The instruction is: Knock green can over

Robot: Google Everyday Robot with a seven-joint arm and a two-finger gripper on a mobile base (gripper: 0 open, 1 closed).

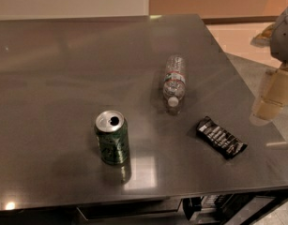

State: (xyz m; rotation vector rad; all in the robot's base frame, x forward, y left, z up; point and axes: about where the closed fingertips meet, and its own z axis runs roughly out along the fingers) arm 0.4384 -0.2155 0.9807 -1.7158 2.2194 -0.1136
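Observation:
The green can [112, 138] stands upright on the dark grey table [64, 69], left of the middle and near the front edge. Its silver top with the pull-tab opening faces up. My gripper [271, 95] hangs at the right edge of the view, beyond the table's right side and well to the right of the can. It touches nothing.
A clear plastic water bottle [174, 83] with a white cap lies on its side right of the can and farther back. A black snack bag [221, 137] lies at the front right. The table's right edge runs just left of the gripper.

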